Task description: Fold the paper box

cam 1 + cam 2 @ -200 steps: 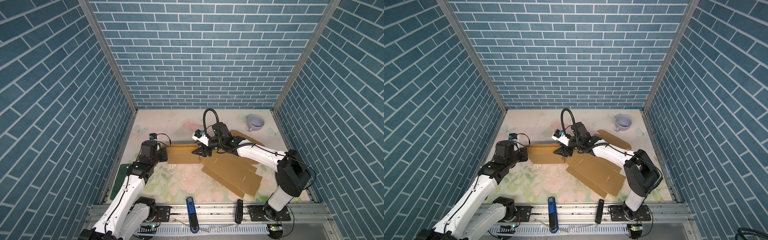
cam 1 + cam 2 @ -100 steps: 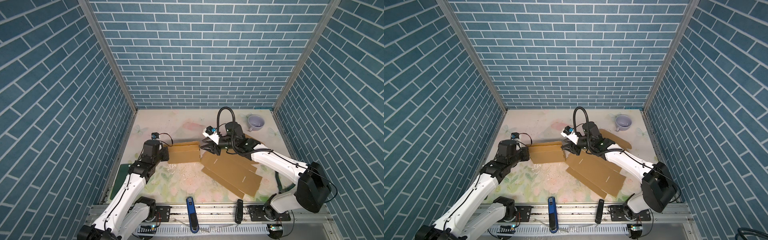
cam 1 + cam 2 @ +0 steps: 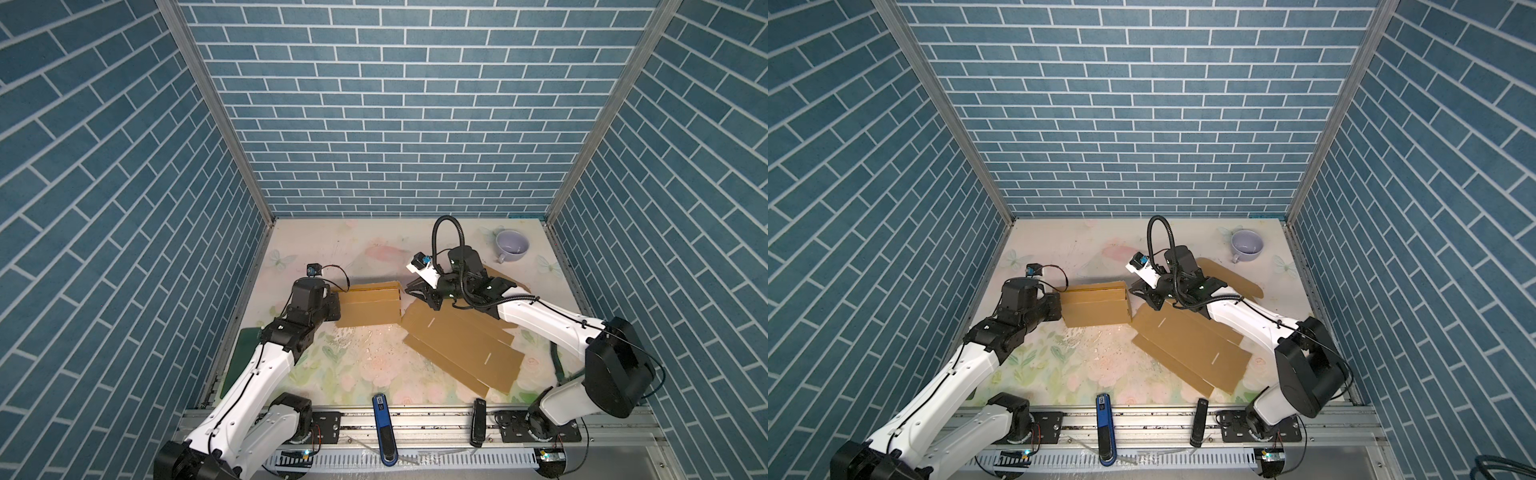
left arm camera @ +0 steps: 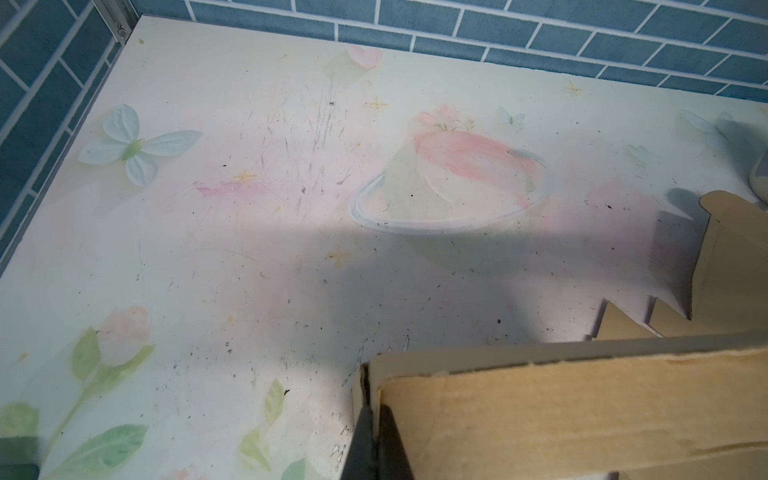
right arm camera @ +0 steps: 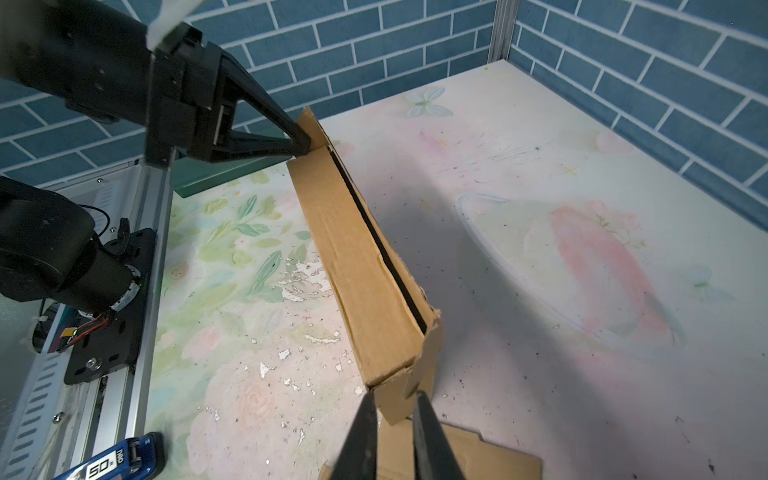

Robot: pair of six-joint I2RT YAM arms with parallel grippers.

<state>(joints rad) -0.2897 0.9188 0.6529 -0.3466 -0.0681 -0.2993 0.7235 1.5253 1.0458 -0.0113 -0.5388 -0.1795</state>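
Box [image 3: 368,305] standing on its edge
Left gripper [image 4: 374,411] pinches one end; right gripper [image 5: 394,395] is just short of the other.

Brown paper box [image 3: 368,305] half-folded, flattened, standing on long edge.

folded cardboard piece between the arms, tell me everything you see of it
The folded cardboard piece is plain brown board, doubled into two layers with a dark slit between them along the top. It stands leaning on its long edge, beside a flat cardboard sheet. The left pincer is shut on one end; the right pincer's fingers are just clear of the other.
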